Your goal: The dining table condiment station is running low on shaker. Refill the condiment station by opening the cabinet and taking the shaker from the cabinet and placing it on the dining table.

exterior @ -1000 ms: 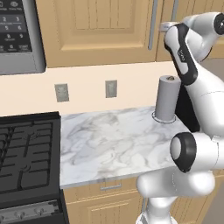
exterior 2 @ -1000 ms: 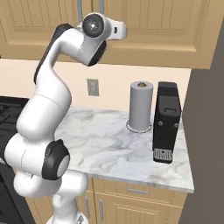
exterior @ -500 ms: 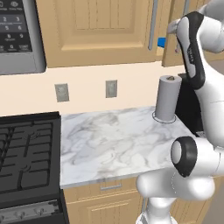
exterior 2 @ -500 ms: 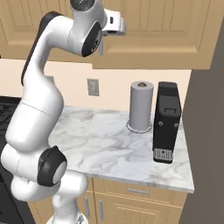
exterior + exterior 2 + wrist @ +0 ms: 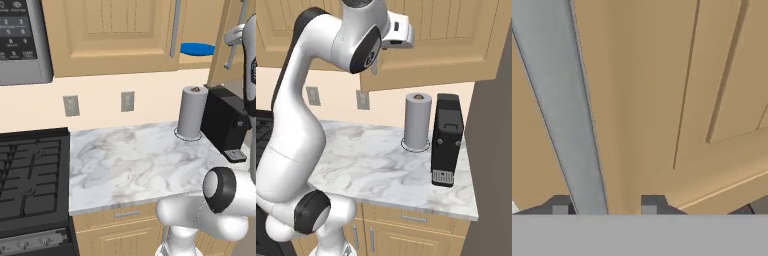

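Microwave keypad [image 5: 20, 42] digits, otherwise illegible

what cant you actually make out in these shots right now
- Shaker: the open cabinet in the left base view shows a blue dish; the doors hide the rest of the shelf.
- Tool: in the hand view its tips straddle the silver handle; contact is cut off by the bottom edge.
- Dining table: outside these views.
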Motion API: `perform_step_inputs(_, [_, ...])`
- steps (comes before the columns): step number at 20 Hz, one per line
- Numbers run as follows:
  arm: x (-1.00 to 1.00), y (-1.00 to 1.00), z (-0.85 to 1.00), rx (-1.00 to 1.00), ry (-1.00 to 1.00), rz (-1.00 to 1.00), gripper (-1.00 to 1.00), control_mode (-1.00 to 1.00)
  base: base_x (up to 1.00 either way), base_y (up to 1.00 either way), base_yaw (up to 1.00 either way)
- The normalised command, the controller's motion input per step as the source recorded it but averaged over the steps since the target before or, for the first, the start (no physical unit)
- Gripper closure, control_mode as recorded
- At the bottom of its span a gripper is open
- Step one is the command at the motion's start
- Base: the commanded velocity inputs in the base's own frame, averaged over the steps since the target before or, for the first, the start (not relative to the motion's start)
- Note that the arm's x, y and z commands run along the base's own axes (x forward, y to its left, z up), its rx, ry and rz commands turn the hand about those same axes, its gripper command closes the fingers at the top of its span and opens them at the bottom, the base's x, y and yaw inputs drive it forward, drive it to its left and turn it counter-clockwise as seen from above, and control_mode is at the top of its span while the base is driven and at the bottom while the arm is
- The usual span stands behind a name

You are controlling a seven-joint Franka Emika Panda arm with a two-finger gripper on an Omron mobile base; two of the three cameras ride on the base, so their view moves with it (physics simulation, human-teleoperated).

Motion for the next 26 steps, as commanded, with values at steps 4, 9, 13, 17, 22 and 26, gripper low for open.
perform_step_inputs(4, [-0.63, 0.13, 0.07, -0.04, 0.0, 0.0, -1.0, -1.0, 0.0, 0.0, 0.0])
perform_step_inputs(9, [-0.39, 0.57, 0.1, -0.11, 0.0, 0.0, -1.0, -1.0, 0.0, 0.0, 0.0])
perform_step_inputs(13, [-0.49, 0.62, 0.12, -0.18, 0.0, 0.0, -1.0, -1.0, 0.0, 0.0, 0.0])
perform_step_inputs(17, [-0.12, 0.84, 0.01, -0.24, 0.0, 0.02, -1.0, -1.0, 0.0, 0.0, 0.0])
perform_step_inputs(22, [0.01, 0.79, 0.0, -0.32, 0.01, 0.05, -1.0, -1.0, 0.0, 0.0, 0.0])
perform_step_inputs(26, [0.37, 0.36, -0.04, -0.31, 0.09, 0.02, -1.0, -1.0, 0.0, 0.0, 0.0])
